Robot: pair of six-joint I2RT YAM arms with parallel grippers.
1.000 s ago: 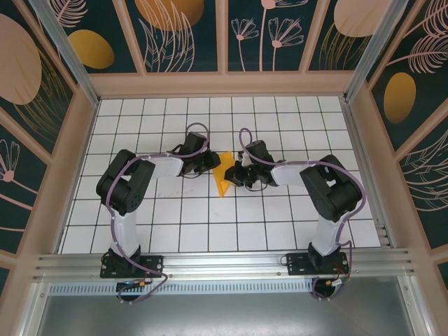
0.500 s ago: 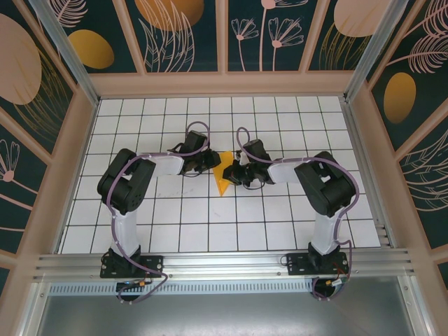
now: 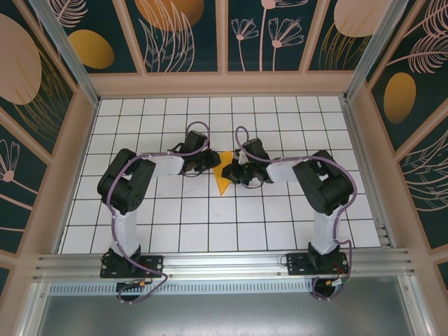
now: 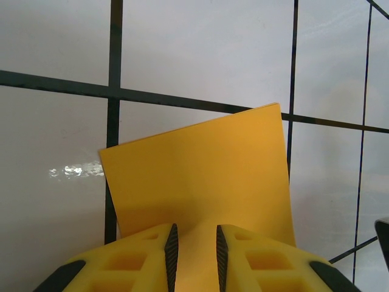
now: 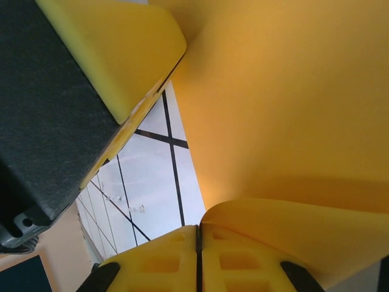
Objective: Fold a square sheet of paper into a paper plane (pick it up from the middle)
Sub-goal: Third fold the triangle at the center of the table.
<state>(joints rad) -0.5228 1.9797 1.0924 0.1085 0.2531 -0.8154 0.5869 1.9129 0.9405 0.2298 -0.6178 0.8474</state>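
Reaching the paper from both sides at mid-bench, the left fingers stood narrowly apart on one edge and the right fingers pressed together on another. Opposed pulls could have torn the thin sheet or skewed the crease.

The right arm has pulled in — its elbow now sits a bit closer to the middle of the table than a second ago. The right gripper has slid a little to the left, toward the left gripper. The square sheet of paper between them has shifted a touch — its bottom tip sits slightly higher.
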